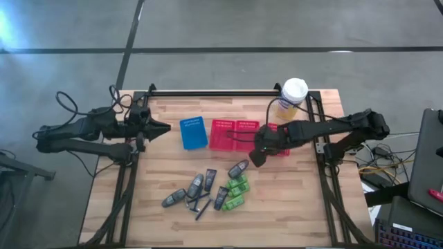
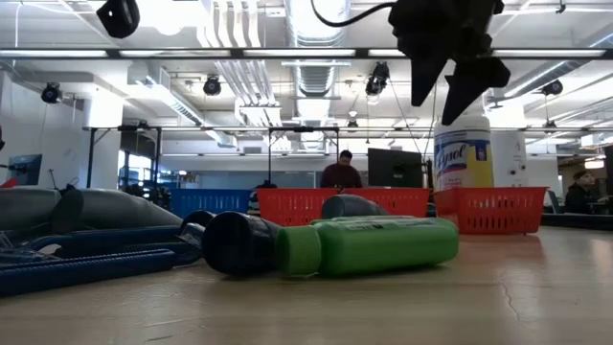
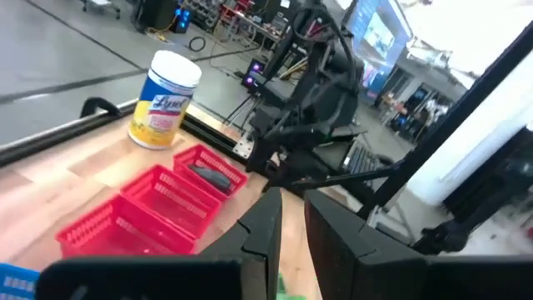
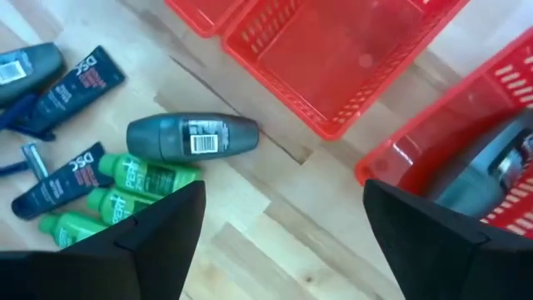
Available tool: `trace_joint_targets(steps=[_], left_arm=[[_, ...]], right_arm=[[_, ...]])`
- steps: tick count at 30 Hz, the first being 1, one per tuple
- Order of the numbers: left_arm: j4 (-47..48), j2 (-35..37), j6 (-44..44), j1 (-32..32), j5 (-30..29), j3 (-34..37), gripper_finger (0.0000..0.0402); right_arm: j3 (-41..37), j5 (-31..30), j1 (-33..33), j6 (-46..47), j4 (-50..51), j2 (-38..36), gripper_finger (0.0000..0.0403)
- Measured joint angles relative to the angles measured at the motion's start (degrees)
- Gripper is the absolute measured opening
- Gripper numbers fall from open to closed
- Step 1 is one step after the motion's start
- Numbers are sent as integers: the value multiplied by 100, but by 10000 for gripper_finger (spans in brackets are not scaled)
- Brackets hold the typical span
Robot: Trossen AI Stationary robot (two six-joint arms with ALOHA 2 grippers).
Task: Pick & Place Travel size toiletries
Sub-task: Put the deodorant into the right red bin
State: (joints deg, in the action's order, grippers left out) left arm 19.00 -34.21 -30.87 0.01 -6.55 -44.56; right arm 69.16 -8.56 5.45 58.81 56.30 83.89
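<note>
The travel size toiletries lie in a loose pile (image 1: pixel 211 190) near the table's front middle: dark tubes (image 4: pixel 79 83), green bottles (image 4: pixel 125 192) and three dark grey roll-ons (image 4: pixel 191 136). All of them rest on their sides on the wood. One more grey item (image 4: pixel 491 167) lies in the rightmost red basket (image 1: pixel 279 140). My right gripper (image 1: pixel 257 158) hangs open above bare table between the red baskets and the pile, pointing steeply down, with nothing between its fingers. My left gripper (image 1: pixel 164 128) waits slightly open above the table's left side, beside the blue basket (image 1: pixel 194 133).
Three red baskets (image 1: pixel 234 133) stand in a row beside the blue one, across the table's middle. A tall yellow canister with a white lid (image 1: pixel 293 97) stands at the far right. A black rail (image 1: pixel 214 93) runs along the far edge. Bare wood lies right of the pile.
</note>
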Motion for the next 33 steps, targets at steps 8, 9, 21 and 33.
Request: trace_joint_targets(steps=[8, 9, 21, 33], left_arm=[[352, -134, -115, 0, 405, 0, 60], [452, -157, -126, 0, 384, 0, 60], [2170, -358, -566, -58, 459, 0, 159], [3105, -1267, -844, -1190, 680, 0, 216]], right_arm=[[28, 110, 353, 379, 3, 223, 296], [27, 109, 403, 416, -4, 223, 295], [79, 116, 634, 537, -31, 173, 320], [82, 129, 617, -16, 21, 173, 353]])
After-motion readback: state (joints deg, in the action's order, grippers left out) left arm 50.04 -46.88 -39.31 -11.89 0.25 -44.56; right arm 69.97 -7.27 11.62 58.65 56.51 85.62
